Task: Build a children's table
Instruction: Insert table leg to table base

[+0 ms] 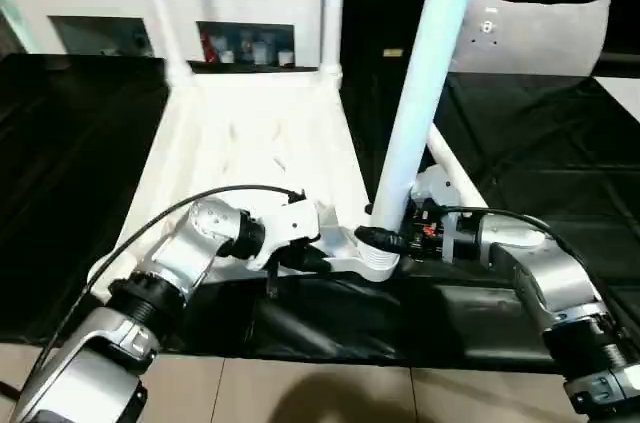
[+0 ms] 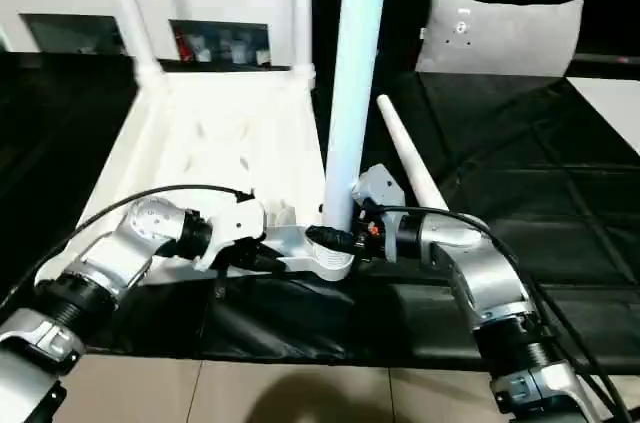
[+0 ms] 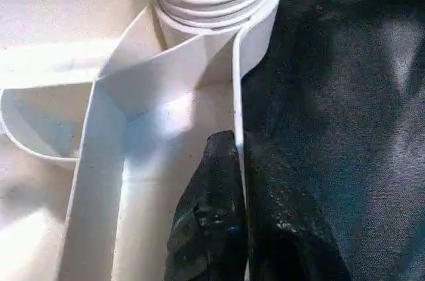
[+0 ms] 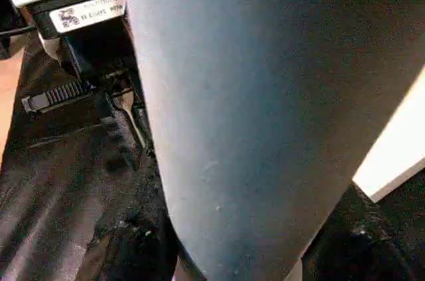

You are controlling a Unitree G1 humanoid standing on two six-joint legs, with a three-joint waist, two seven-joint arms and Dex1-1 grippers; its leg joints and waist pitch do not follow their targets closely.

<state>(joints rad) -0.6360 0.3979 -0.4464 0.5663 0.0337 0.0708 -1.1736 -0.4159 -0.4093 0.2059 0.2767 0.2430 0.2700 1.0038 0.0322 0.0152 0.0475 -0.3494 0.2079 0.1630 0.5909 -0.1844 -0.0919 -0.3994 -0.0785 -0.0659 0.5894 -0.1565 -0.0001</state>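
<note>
In the left eye view, the white table top [image 1: 255,158] lies upside down on the black floor mat [image 1: 540,173], in the middle of the frame. Two legs already stand up at its far corners, the far left leg [image 1: 160,3] and the far right leg [image 1: 332,3], both near the top of the frame. A third leg [image 1: 425,73] stands tall just right of the middle, and its bottom end sits at the near right corner socket [image 1: 375,255]. The right claw [image 1: 395,241] is clenched around the low end of this leg. The left claw [image 1: 310,255] is just left of the socket, gripping the table's rim. In the right eye view, a spare leg [image 2: 410,168] lies flat on the mat behind the right arm, pointing toward the upper left. A grey-white cushion [image 2: 500,33] sits in the upper right, and a white cabinet [image 2: 150,3] is at the top left. In the left wrist view, black fingers [image 3: 212,228] pinch the thin white rim, with the ribbed socket at the top. In the right wrist view, the leg looks very big and close, held upright. The leg's long way is straight up and down, right over the socket, so I think the next job is to push or twist it down, and the right arm is the one holding it.
</note>
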